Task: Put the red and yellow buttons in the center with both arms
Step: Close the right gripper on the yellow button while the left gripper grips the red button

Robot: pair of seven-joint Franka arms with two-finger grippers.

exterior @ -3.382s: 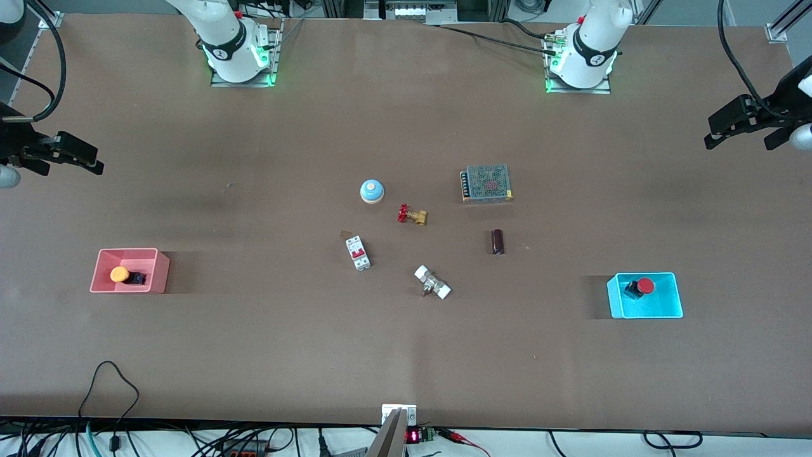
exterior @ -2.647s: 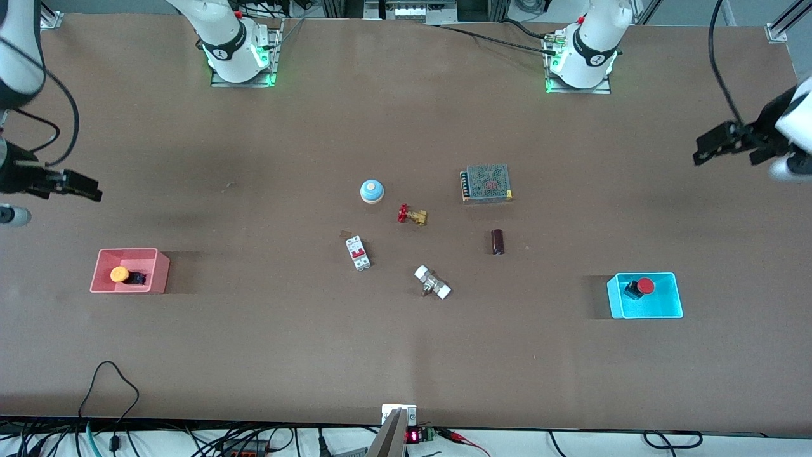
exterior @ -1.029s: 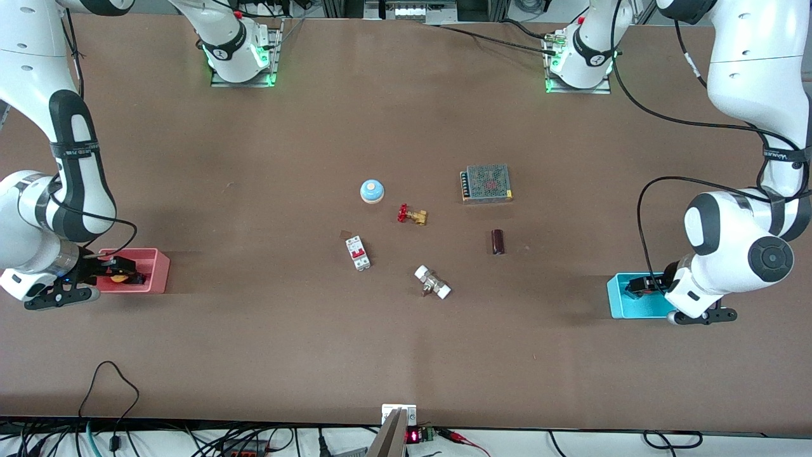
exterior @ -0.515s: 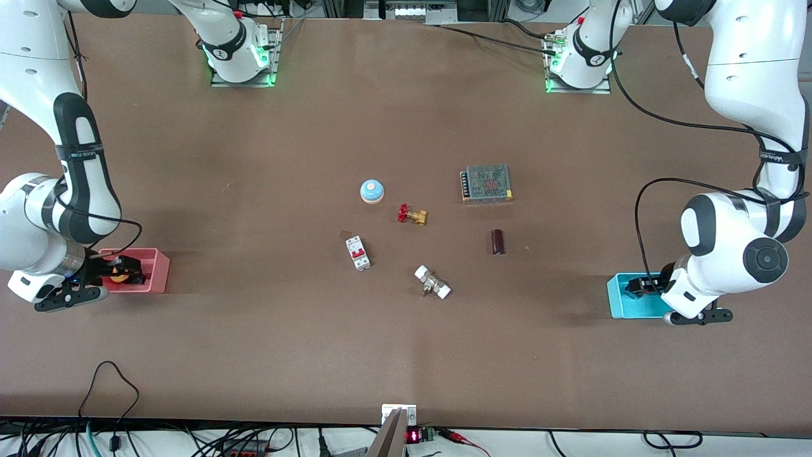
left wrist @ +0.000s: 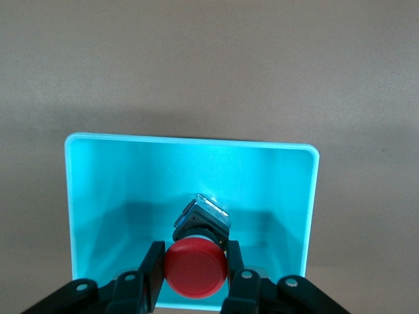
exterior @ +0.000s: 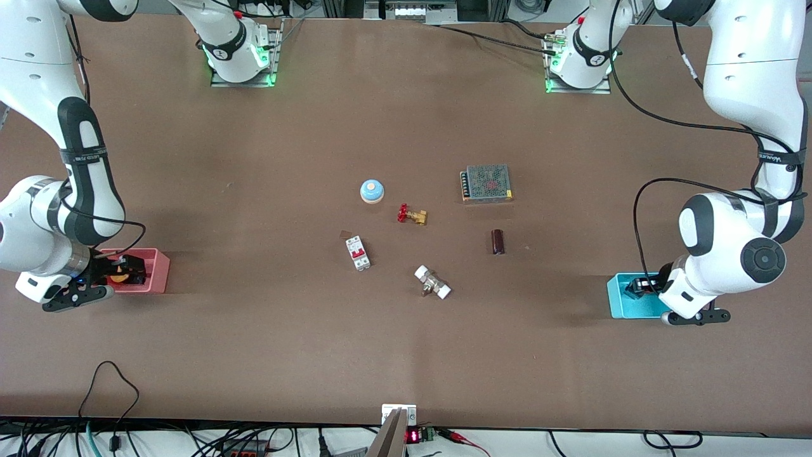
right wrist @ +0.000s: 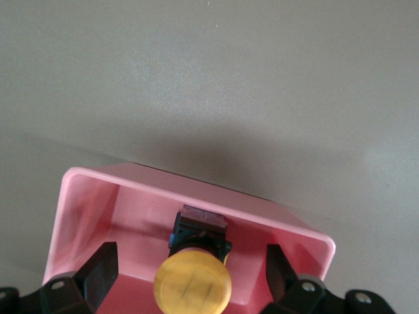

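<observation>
The red button (left wrist: 195,268) lies in the cyan tray (left wrist: 190,140) at the left arm's end of the table. My left gripper (left wrist: 195,260) is down in that tray with both fingers against the sides of the red cap, shut on it. In the front view the left wrist hides the cap over the cyan tray (exterior: 618,298). The yellow button (right wrist: 192,282) lies in the pink tray (right wrist: 196,190) at the right arm's end. My right gripper (right wrist: 190,261) is open, one finger on each side of the yellow cap with gaps. The yellow cap (exterior: 117,277) shows in the pink tray (exterior: 155,270).
In the middle of the brown table lie a light-blue dome (exterior: 372,190), a brass valve with a red handwheel (exterior: 411,215), a white circuit breaker (exterior: 358,252), a white-ended fitting (exterior: 432,282), a dark cylinder (exterior: 498,241) and a mesh-topped power supply (exterior: 486,183).
Both arms have come in from the table's ends and lowered their grippers into the two trays, the left into the cyan one and the right into the pink one. The buttons still lie in their trays.
</observation>
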